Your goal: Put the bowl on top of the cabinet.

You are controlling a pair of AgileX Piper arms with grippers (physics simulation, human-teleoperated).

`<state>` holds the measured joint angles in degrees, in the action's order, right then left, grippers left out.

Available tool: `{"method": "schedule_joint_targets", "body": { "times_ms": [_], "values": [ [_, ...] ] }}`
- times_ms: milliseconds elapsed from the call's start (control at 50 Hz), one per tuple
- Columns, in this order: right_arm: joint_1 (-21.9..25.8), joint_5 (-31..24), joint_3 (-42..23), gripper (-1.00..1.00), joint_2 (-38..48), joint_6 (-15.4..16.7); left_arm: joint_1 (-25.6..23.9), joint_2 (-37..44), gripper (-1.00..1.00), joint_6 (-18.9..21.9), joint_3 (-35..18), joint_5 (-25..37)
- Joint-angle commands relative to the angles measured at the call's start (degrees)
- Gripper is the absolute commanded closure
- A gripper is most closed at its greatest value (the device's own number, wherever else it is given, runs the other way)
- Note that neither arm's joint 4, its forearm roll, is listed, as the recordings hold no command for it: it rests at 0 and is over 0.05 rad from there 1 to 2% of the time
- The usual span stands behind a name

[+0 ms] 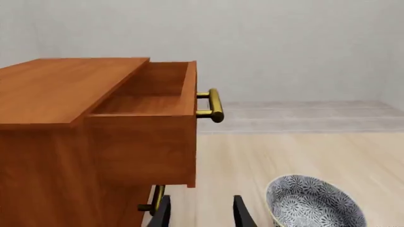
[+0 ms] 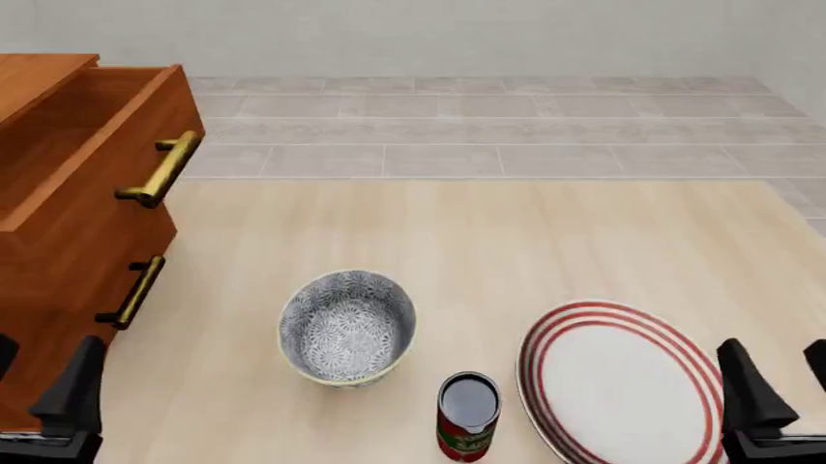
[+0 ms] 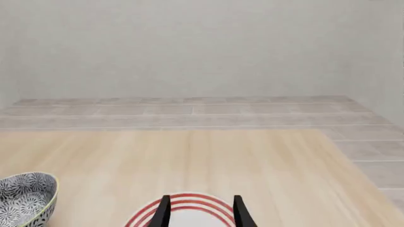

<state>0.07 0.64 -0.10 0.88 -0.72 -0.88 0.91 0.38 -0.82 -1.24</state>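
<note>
**Bowl sitting on the table, both grippers spread and holding nothing**

Nearest the camera in the front view, the left gripper (image 2: 39, 396) is hovering at the bottom left corner with its fingers spread apart and nothing between them. The right gripper (image 2: 775, 387) is hovering at the bottom right, likewise spread and gripping nothing, just beside the near edge of the plate.

Between them, a red can (image 2: 467, 417) is standing upright with its top facing the camera; its label is too small to read. Just right of it, a flat white plate (image 2: 620, 382) with 3 red rings is lying on the light wooden table (image 2: 516, 242).

Left of the can, the bowl (image 2: 346, 327) is resting upright on the table, showing its black-and-white floral pattern and thin yellow rim. It is sitting apart from the cabinet and from both grippers.

Farther left, the cabinet (image 2: 65, 213) is standing at the table's left side. Its top drawer (image 2: 91, 135) is sitting pulled out, showing a bare wooden interior, with a brass bar handle (image 2: 162, 169) on its front. A 2nd brass handle (image 2: 133, 290) is showing on the closed drawer below.

Beyond the table, a grey tiled floor (image 2: 490, 126) is running back to a plain pale wall.
</note>
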Motion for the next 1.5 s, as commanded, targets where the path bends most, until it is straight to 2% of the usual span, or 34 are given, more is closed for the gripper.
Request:
{"method": "schedule_joint_targets", "body": {
  "times_ms": [20,460,540,620,640,660,680,700,760,960,1000,1040,1080,1100,1180,1200,1260,1300,1400,1420,1460,1500],
  "values": [
    [0.01,-0.74,-0.37,-1.0,-0.56,0.8,0.46,-0.76,-1.0,0.07,0.7,1.01],
    [-0.21,-0.61,0.02,-1.0,-0.69,0.52,0.57,-0.87,-1.0,1.21,0.8,1.59],
    [-0.3,-0.57,-0.06,-1.0,-0.76,0.44,1.41,-0.79,-1.0,0.21,0.21,1.95],
    [-0.3,-0.52,-0.09,-1.0,-0.8,0.28,1.36,0.46,-1.0,-0.35,-2.78,4.02],
    [-0.32,-0.48,-0.1,-1.0,-0.8,0.2,-0.26,0.16,-1.0,-1.55,-4.41,5.72],
    [-0.34,-0.47,-0.1,-1.0,-0.8,0.13,-2.64,3.89,-1.0,-2.62,-5.42,5.47],
    [-0.34,-0.46,-0.09,-1.0,-0.81,0.03,-2.23,5.32,-1.0,-2.96,-6.3,5.74],
    [-0.39,-0.42,-0.1,-1.0,-0.81,-0.17,-1.97,3.36,-1.0,0.18,-8.24,8.47],
    [-0.53,-0.34,-0.1,-1.0,-0.82,-0.5,-5.14,3.83,-1.0,1.1,-12.01,12.8],
    [-0.49,-0.26,-0.17,-1.0,-0.83,-1.09,-7.82,7.8,-1.0,0.87,-23.04,22.21],
    [-0.51,-0.23,-0.17,-1.0,-0.83,-1.13,-7.86,6.07,-1.0,0.79,-20.97,22.09],
    [-0.43,-0.15,-0.13,-1.0,-0.83,-1.18,-8.65,9.33,-1.0,0.87,-26.48,24.66],
    [-0.37,-0.09,-0.1,-1.0,-0.84,-1.15,-9.88,11.37,-1.0,0.71,-28.34,25.69],
    [-0.3,-0.08,-0.09,-1.0,-0.84,-1.11,-11.15,10.67,-1.0,-0.68,-26.67,25.26],
    [-0.42,0.1,0.02,-1.0,-0.85,-1.28,-13.72,12.3,-1.0,0.1,-32.38,28.01],
    [-0.43,0.14,-0.01,-1.0,-0.85,-1.21,-15.98,13.86,-1.0,-1.9,-34.23,28.66],
    [-0.46,0.15,-0.03,-1.0,-0.85,-1.23,-17.61,16.02,-1.0,-1.5,-37.93,29.37],
    [-0.39,0.23,0.07,-1.0,-0.86,-1.2,-20.29,19.21,-1.0,-3.34,-40.53,29.73],
    [-0.32,0.12,0.03,-1.0,-0.85,-1.39,-24.26,26.72,-1.0,-2.55,-43.44,29.56],
    [-0.36,0.21,0.08,-1.0,-0.85,-1.46,-24.1,29.45,-1.0,-2.84,-46.16,30.54],
    [-0.38,0.21,0.08,-1.0,-0.85,-1.46,-25.84,32.07,-1.0,-3.95,-47.03,30.39],
    [-0.45,0.25,0.07,-1.0,-0.85,-1.51,-27.73,33.92,-1.0,-6.8,-47.89,30.22]
  ]
}}
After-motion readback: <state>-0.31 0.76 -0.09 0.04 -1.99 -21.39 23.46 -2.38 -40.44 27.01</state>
